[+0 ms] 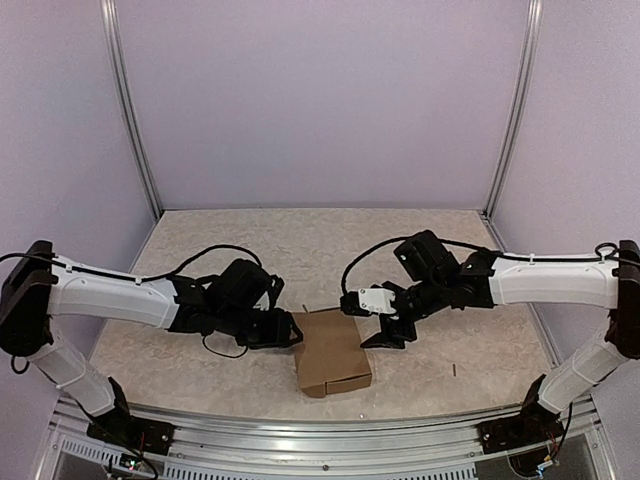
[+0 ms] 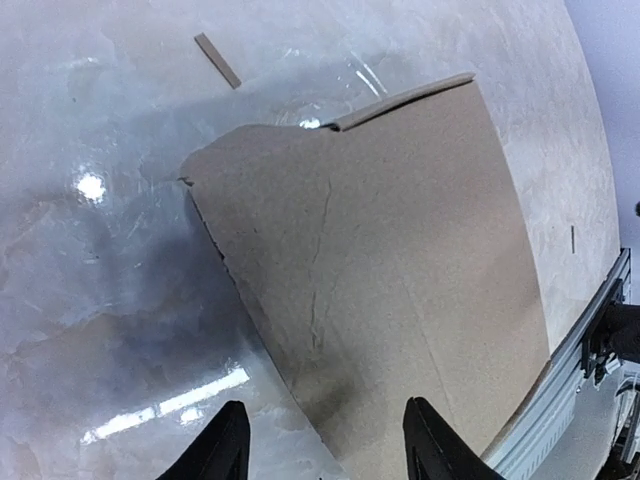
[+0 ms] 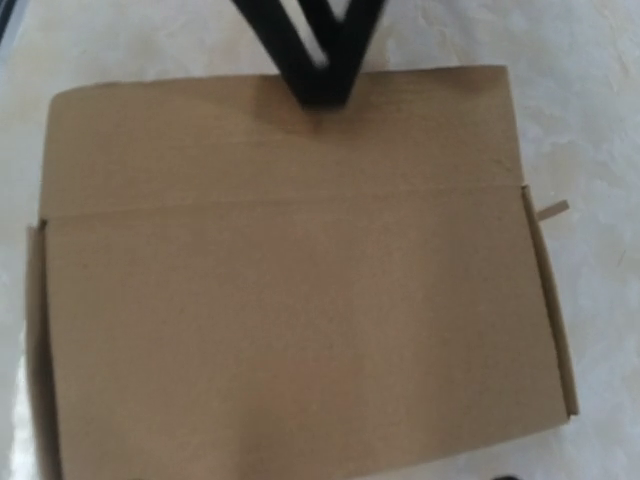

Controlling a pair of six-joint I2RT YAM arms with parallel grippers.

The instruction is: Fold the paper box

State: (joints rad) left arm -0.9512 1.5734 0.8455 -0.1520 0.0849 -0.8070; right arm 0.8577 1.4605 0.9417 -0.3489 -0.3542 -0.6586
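Note:
The paper box (image 1: 332, 352) is plain brown cardboard, lying flat on the marbled table near the front middle, with a folded flap along its near edge. My left gripper (image 1: 291, 330) sits at its left edge. In the left wrist view that gripper (image 2: 326, 448) is open, and the box (image 2: 400, 250) edge runs between the fingertips (image 2: 226, 440) without touching them. My right gripper (image 1: 386, 336) hovers just right of the box with its jaws spread and empty. In the right wrist view the box (image 3: 300, 300) fills the frame and the left gripper's black fingers (image 3: 322, 50) show beyond its far edge.
A small cardboard scrap (image 2: 217, 60) lies on the table beyond the box, and a thin sliver (image 1: 453, 370) lies to the right. The aluminium rail (image 1: 330, 425) runs along the table's front edge, close in front of the box. Purple walls enclose the other three sides.

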